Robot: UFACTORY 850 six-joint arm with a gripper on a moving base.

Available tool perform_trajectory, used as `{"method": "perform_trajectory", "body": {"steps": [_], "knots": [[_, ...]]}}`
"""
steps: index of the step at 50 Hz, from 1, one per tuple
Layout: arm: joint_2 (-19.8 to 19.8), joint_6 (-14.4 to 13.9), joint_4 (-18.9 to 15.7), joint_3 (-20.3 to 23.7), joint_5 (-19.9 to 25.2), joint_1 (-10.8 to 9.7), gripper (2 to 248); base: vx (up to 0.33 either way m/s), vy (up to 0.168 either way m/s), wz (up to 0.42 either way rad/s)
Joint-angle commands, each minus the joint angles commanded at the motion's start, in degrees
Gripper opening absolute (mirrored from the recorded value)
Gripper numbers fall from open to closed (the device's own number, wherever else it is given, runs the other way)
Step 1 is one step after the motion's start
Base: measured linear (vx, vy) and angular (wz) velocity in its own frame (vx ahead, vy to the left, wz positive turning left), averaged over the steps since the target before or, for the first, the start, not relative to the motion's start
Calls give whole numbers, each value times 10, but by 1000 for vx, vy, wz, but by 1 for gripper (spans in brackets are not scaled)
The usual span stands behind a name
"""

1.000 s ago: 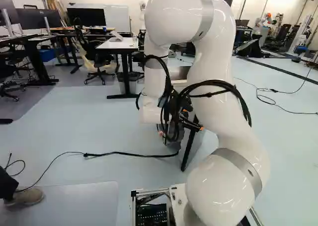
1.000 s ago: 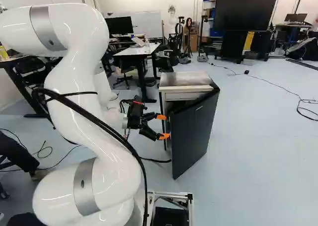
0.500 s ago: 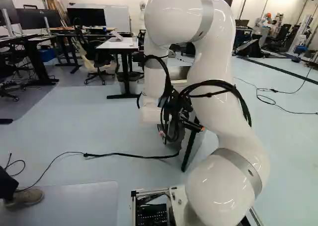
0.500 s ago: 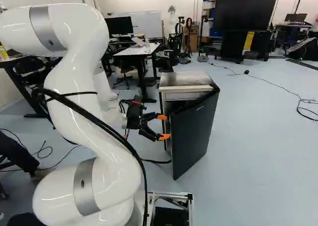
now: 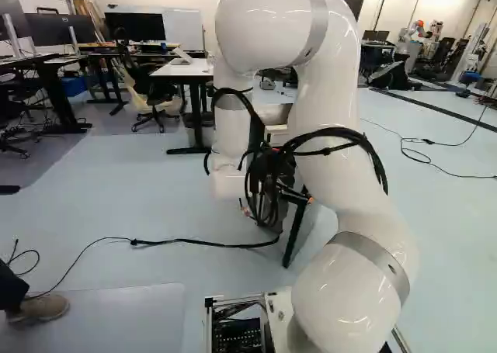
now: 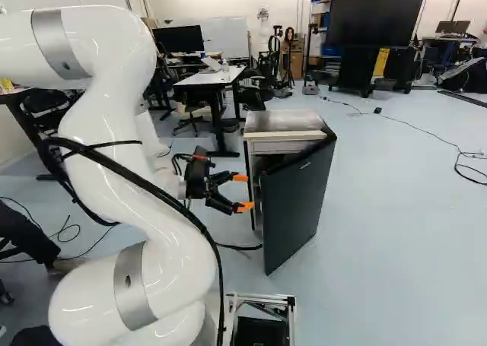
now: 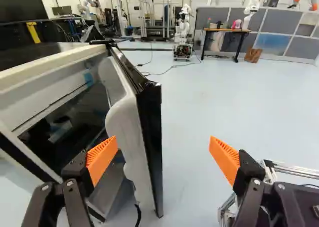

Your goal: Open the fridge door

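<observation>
Beside the fridge's free door edge, the gripper [image 6: 243, 192] is open in the right base view, a small gap short of the door. The fridge [image 6: 284, 121] is a low cabinet with a pale top edge. Its dark door [image 6: 298, 201] stands partly swung out. The wrist view has the gripper [image 7: 163, 156] with its fingers wide apart. The door's white inner liner [image 7: 130, 132] and dark edge lie ahead between them, nearer one finger. Past that finger the dark interior [image 7: 75, 129] shows.
A black cable [image 5: 194, 242] runs over the floor to the fridge. A white table [image 6: 211, 77] and office chairs stand behind. A shoe [image 5: 39, 307] is at the left of the left base view. Another robot [image 7: 183, 32] stands far beyond the door.
The arm has shifted a little to the left in both base views, drawing the open gripper slightly back from the door. Door, fridge and base have not visibly moved.
</observation>
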Motion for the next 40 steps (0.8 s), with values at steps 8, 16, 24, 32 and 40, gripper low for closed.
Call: {"method": "perform_trajectory", "body": {"steps": [8, 16, 24, 32, 40], "knots": [[-5, 0, 0, -21, 3, 3, 247, 0, 0, 0], [-13, 0, 0, -47, 6, -7, 247, 0, 0, 0], [-21, 0, 0, -72, 9, -27, 247, 0, 0, 0], [-27, 0, 0, -89, 11, -53, 247, 0, 0, 0], [-30, 0, 0, -99, 14, -77, 247, 0, 0, 0]]}}
